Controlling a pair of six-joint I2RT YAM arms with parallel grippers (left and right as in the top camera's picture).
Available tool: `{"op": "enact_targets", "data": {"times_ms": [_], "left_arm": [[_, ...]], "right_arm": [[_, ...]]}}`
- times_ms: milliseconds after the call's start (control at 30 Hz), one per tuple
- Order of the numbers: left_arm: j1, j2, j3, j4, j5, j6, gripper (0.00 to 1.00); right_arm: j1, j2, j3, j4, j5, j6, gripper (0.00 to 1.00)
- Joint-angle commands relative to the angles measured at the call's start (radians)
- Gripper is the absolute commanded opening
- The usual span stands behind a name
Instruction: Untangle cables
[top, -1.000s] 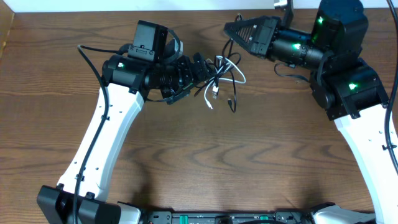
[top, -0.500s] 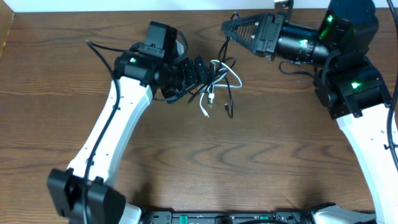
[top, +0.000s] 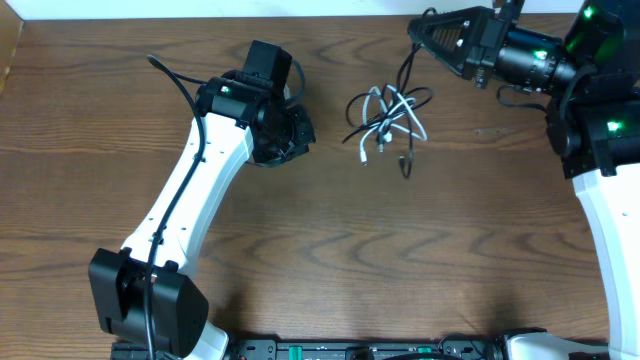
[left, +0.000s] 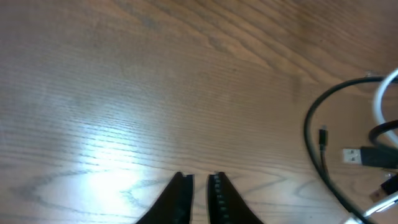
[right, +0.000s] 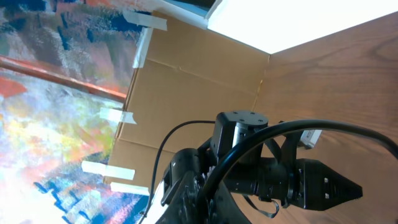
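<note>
The cables (top: 388, 118) hang tangled in one bundle above the wooden table (top: 400, 260), black and white cords looped together with small plugs at the front. My right gripper (top: 412, 30) hovers at the back right, shut on a black cable (top: 403, 70) that runs down into the bundle. In the right wrist view that black cable (right: 298, 134) arcs away from the right gripper (right: 214, 186). My left gripper (top: 303, 130) sits left of the bundle, apart from it. Its jaws (left: 200, 179) are shut over bare wood, with a black loop (left: 309, 143) and a USB plug (left: 360, 157) off to the right.
A cardboard panel (top: 10, 45) stands at the table's far left edge. The table's back edge runs just behind the right gripper. The left arm (top: 185, 200) stretches diagonally from the front left.
The right gripper has pulled back and right, dragging the bundle rightward. The left gripper has closed from wide open, and it now sits clear of the cables.
</note>
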Motion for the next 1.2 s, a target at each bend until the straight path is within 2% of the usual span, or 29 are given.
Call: {"op": "enact_targets", "data": {"times_ms": [0,67,100,133,167,300,500,667,1033,1167], "left_arm": [[0.002,-0.004,0.001,0.014,0.056,0.022,0.48],[0.015,-0.005,0.001,0.061,0.223,0.129,0.7],[0.026,-0.006,0.001,0.092,0.321,0.191,0.77],[0.034,-0.006,0.001,0.103,0.363,0.215,0.79],[0.046,-0.006,0.001,0.115,0.409,0.242,0.79],[0.051,-0.005,0.001,0.118,0.423,0.36,0.8],[0.015,-0.002,0.001,0.102,0.411,0.415,0.79],[0.007,0.004,0.0,0.098,0.335,0.414,0.77],[0.0,0.005,0.0,0.157,0.358,0.411,0.72],[-0.002,0.005,0.0,0.15,0.302,0.441,0.72]], "right_arm": [[-0.003,-0.021,0.018,-0.001,-0.058,0.009,0.01],[-0.003,-0.021,0.018,-0.022,-0.065,0.006,0.01],[-0.003,-0.021,0.018,-0.037,-0.072,0.006,0.01],[-0.003,-0.021,0.018,-0.041,-0.08,0.006,0.01],[-0.003,-0.021,0.018,-0.043,-0.093,0.006,0.01],[-0.003,-0.021,0.018,-0.042,-0.119,0.054,0.01],[-0.004,-0.021,0.018,0.001,-0.114,0.12,0.01],[-0.003,-0.021,0.018,0.019,-0.14,0.172,0.01],[-0.003,-0.021,0.018,0.019,-0.201,0.245,0.01],[-0.003,-0.021,0.018,0.11,-0.227,0.327,0.01]]}}
